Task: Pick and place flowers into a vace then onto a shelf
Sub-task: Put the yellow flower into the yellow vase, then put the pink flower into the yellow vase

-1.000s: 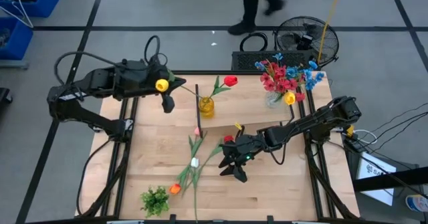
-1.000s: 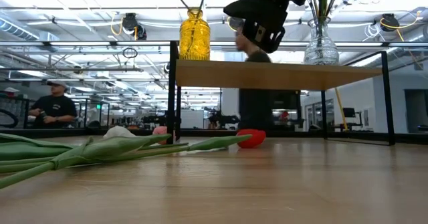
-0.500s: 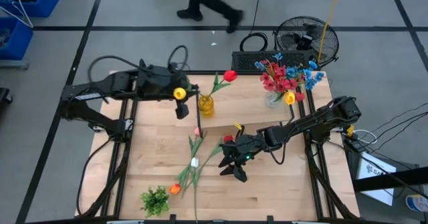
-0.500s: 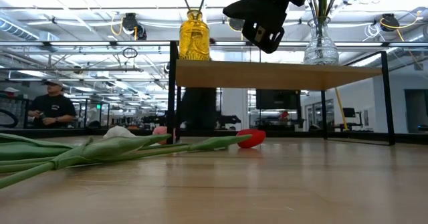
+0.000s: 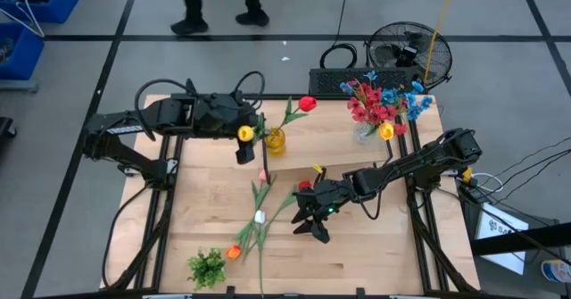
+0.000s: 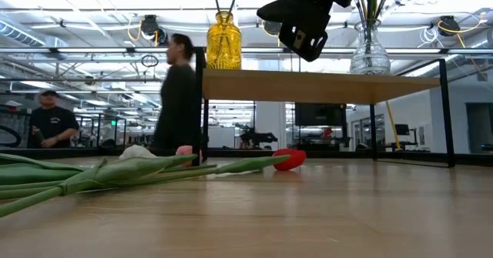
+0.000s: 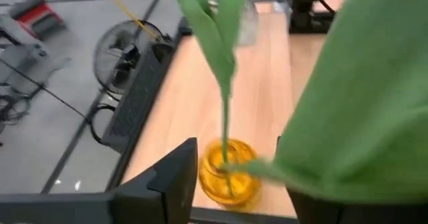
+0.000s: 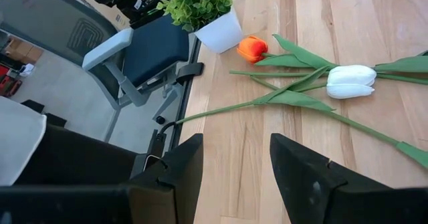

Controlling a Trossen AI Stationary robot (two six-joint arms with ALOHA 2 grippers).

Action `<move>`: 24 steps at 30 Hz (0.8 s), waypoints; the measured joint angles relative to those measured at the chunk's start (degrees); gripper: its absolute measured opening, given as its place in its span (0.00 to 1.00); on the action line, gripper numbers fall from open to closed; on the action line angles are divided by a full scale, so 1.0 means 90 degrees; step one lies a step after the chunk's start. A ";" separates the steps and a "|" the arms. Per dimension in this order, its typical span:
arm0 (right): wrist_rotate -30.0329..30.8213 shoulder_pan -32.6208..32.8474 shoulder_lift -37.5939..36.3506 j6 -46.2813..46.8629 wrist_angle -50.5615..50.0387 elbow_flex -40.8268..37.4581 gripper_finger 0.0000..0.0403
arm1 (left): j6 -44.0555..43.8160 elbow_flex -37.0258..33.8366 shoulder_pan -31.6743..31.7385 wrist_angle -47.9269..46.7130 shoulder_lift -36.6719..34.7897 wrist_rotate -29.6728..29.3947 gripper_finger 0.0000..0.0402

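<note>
A yellow vase (image 5: 275, 141) stands on the shelf (image 6: 308, 85) and holds a red tulip (image 5: 308, 103). My left gripper (image 5: 243, 147) hovers open just left of it; in its wrist view the vase (image 7: 231, 174) shows between the fingers. A yellow tulip (image 5: 244, 132) is at that gripper, and its green leaf (image 7: 348, 117) narrows toward the vase mouth. White (image 8: 351, 81) and orange (image 8: 253, 48) tulips lie flat on the table. My right gripper (image 5: 308, 225) hangs open above them. My left gripper stands open at the yellow tulip. The tulip's broad leaf (image 7: 321, 164) covers one finger in the wrist view, so I cannot tell whether a finger touches it.
A clear vase (image 6: 370, 54) of red and blue flowers (image 5: 384, 103) stands at the shelf's right end. A short leafy clump in a white pot (image 5: 207, 265) sits at the near left. Pink (image 5: 264, 174) and red (image 5: 303, 185) tulips lie mid-table. People move in the room behind.
My left gripper has moved toward the table's right edge and sunk a little, carrying the yellow tulip's head up beside the yellow vase. A person has walked leftward across the floor behind the table.
</note>
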 joint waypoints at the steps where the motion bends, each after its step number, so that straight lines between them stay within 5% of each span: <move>1: 0.0002 0.0000 0.0000 0.0000 0.0000 0.0000 0.41 | -0.0030 0.0000 0.0000 -0.0114 0.0000 0.0089 0.54; 12: 0.0004 0.0000 0.0000 0.0044 0.0007 0.0000 0.41 | -0.0417 0.0002 -0.0032 -0.1784 0.0041 0.0189 0.60; 18: 0.0004 0.0000 0.0000 0.0044 0.0006 0.0000 0.41 | -0.1496 0.0002 -0.0114 -0.3214 -0.0013 0.0263 0.60; 24: 0.0011 0.0000 0.0000 -0.0226 0.0005 0.0000 0.41 | -0.3125 0.0000 -0.0371 -0.4573 -0.0036 0.1267 0.60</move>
